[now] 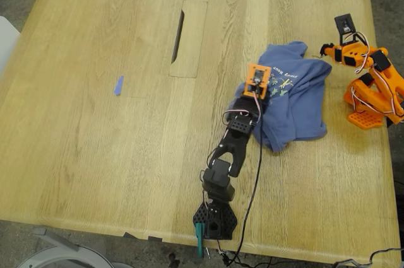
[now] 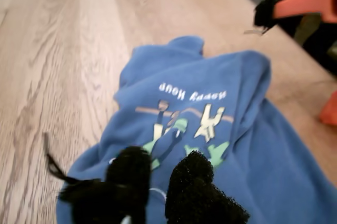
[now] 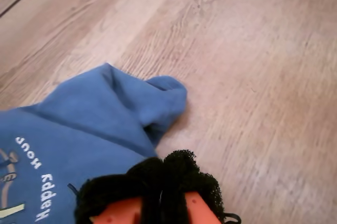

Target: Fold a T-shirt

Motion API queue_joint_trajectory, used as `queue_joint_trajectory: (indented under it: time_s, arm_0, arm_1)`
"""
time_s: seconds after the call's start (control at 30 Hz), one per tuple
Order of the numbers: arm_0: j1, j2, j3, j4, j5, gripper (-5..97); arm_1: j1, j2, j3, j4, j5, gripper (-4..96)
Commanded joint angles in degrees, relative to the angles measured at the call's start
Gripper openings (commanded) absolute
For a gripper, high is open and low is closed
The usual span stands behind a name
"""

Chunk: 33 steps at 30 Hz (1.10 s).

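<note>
Two arms share the wooden table [image 1: 95, 123], and between them lies the T-shirt [image 1: 297, 98], crumpled into a heap towards the exterior view's right. Nearest the camera, the black arm [image 1: 227, 161] is bolted at the table's near edge and stretches away up the picture, its orange wrist section hanging over the shirt's near-left part beside the chest graphic [image 1: 283, 85]. The first wrist view shows my first gripper [image 2: 160, 182] with its two foam-padded fingertips [image 2: 197, 187] parted by a narrow gap, poised over the blue cloth just below the printed figures; they grip nothing that I can see.

Around the shirt the table is mostly bare wood. A small blue tape scrap [image 1: 118, 85] lies well apart on the exterior view's left, and a long slot [image 1: 178, 36] is cut into an inset panel further back, left of the shirt.

The heap runs roughly from the near side, where it is widest, to the far side, where a folded lobe sticks out, leaning a little to the exterior view's right. The lettering reads upside down in the first wrist view and sideways in the second.

Farther off, at the exterior view's right, the orange arm [image 1: 369, 85] crouches low, reaching to the shirt's far-right edge. My second gripper [image 3: 163, 182] has its black pads pressed together, beside the cloth; whether any fabric is pinched I cannot tell.
</note>
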Motion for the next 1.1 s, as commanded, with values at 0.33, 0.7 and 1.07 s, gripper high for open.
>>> queue_joint_trajectory:
  time_s: [0.33,0.7,1.07]
  arm_0:
    - [8.44,-7.56,-21.97,1.93,-0.7,0]
    - [5.62,-16.79,-20.65,-3.87,-1.85,0]
    - [0.53,-16.96,-11.87,-9.67,-2.55,0]
  arm_1:
    - [-31.73,-12.22,-1.14,-13.97,-1.58,0.2]
    - [-35.24,-23.47,-0.44,-15.91,1.05,0.2]
    - [-32.17,-16.61,13.54,-14.33,4.57,0.2]
